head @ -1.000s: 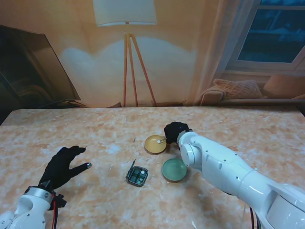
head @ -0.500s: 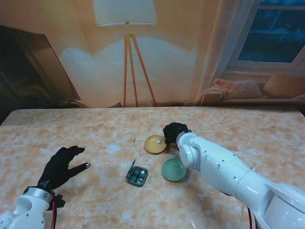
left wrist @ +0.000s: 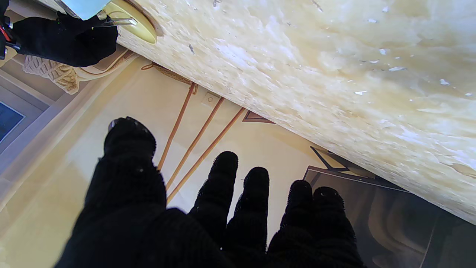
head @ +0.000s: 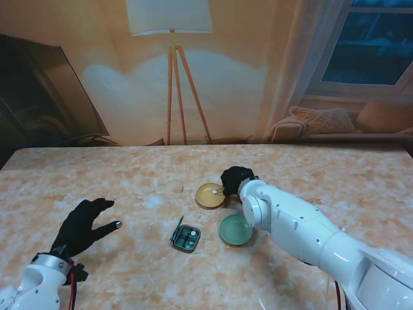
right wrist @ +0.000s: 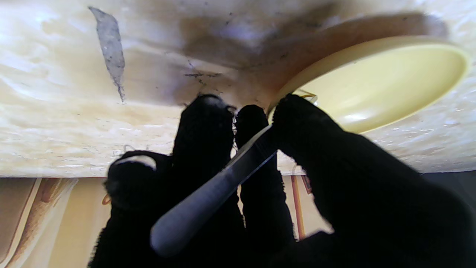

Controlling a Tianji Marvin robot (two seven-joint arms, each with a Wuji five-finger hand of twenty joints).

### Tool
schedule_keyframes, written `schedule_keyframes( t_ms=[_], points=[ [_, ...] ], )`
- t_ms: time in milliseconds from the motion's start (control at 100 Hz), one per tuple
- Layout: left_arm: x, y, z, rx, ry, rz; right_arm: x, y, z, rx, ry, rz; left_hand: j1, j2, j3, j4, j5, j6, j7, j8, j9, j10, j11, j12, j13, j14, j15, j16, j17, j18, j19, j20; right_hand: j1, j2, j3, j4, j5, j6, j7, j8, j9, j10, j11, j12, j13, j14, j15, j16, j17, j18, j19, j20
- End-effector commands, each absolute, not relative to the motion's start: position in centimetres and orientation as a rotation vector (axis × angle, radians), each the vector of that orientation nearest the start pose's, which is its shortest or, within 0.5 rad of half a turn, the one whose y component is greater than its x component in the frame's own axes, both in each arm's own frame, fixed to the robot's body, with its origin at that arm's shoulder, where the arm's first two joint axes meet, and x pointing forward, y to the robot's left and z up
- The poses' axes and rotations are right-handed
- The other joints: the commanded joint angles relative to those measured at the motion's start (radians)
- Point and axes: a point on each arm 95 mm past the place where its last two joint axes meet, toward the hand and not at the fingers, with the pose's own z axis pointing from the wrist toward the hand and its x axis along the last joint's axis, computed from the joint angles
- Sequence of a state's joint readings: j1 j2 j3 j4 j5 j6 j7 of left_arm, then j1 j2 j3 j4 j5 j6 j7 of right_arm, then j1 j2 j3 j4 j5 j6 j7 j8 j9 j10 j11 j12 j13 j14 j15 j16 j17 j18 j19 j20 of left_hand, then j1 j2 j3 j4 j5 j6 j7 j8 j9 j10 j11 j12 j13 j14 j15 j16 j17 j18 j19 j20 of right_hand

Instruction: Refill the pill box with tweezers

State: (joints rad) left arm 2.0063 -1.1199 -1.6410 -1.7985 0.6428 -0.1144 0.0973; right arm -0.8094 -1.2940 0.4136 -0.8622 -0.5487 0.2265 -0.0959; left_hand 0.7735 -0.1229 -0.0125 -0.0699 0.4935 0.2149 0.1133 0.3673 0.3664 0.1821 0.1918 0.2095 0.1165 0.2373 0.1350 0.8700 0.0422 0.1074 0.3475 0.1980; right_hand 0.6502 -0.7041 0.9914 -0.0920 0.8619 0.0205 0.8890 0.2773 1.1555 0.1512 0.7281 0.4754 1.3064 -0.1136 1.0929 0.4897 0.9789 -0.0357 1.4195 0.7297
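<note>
My right hand (head: pixel 236 179) is shut on metal tweezers (right wrist: pixel 219 186), pinched between thumb and fingers, at the right rim of the yellow dish (head: pixel 211 195). The tweezer tips (head: pixel 220 191) reach over the dish toward a small white pill (head: pixel 213 192); in the right wrist view the tips are hidden behind my fingers (right wrist: pixel 204 123) beside the yellow dish (right wrist: pixel 379 85). The small dark pill box (head: pixel 186 237) lies open nearer to me, lid raised on its left. My left hand (head: pixel 84 224) is held open above the table at the far left, fingers (left wrist: pixel 223 186) spread.
A green dish (head: pixel 235 230) sits right of the pill box, just under my right forearm (head: pixel 290 223). The marble table (head: pixel 129 174) stretches wide around these items. In the left wrist view the yellow dish (left wrist: pixel 134 22) and my right hand (left wrist: pixel 67 37) show at a distance.
My right hand has crept very slightly left toward the yellow dish. The left hand has barely shifted, and the dishes and pill box have not moved.
</note>
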Motion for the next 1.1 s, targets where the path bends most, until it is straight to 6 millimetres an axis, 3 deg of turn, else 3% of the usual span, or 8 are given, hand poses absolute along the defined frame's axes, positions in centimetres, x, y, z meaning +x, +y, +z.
schedule_keyframes(
  t_ms=[0, 750, 1090],
  points=[
    [30.4, 11.3, -32.8, -1.606, 1.072, -1.577, 53.0, 10.9, -36.4, 1.298, 1.695, 1.259, -0.023, 0.029, -0.017, 0.02, 0.026, 0.0, 0.002, -0.014, 0.0, -0.018, -0.006, -0.008, -0.011, -0.013, -0.001, 0.003, 0.0, -0.059, 0.0, 0.003, 0.037, -0.006, 0.08, 0.05, 0.076, -0.058, 0.108, 0.026, 0.065, 0.049, 0.065, 0.023, 0.023, -0.047, 0.049, 0.011, 0.043, -0.084, 0.057, 0.006],
    [30.4, 11.4, -32.9, -1.622, 1.081, -1.572, 52.4, 10.7, -35.7, 1.296, 1.629, 1.341, -0.023, 0.028, -0.017, 0.02, 0.034, -0.007, 0.007, -0.01, 0.016, -0.02, -0.004, -0.002, 0.003, -0.014, 0.001, 0.004, 0.005, -0.058, 0.003, 0.005, 0.027, -0.05, 0.13, 0.068, 0.093, -0.052, 0.124, 0.053, 0.087, 0.062, 0.105, 0.032, 0.024, -0.062, 0.127, 0.021, 0.077, -0.097, 0.105, -0.015],
    [30.6, 11.2, -32.9, -1.626, 1.085, -1.576, 50.4, 10.6, -34.4, 1.262, 1.615, 1.435, -0.023, 0.026, -0.017, 0.02, 0.036, -0.009, 0.008, -0.009, 0.019, -0.021, -0.004, 0.0, 0.007, -0.015, 0.002, 0.004, 0.007, -0.057, 0.003, 0.005, 0.029, -0.054, 0.136, 0.065, 0.095, -0.045, 0.123, 0.055, 0.088, 0.068, 0.11, 0.032, 0.022, -0.062, 0.146, 0.021, 0.087, -0.103, 0.119, -0.026]
  ],
)
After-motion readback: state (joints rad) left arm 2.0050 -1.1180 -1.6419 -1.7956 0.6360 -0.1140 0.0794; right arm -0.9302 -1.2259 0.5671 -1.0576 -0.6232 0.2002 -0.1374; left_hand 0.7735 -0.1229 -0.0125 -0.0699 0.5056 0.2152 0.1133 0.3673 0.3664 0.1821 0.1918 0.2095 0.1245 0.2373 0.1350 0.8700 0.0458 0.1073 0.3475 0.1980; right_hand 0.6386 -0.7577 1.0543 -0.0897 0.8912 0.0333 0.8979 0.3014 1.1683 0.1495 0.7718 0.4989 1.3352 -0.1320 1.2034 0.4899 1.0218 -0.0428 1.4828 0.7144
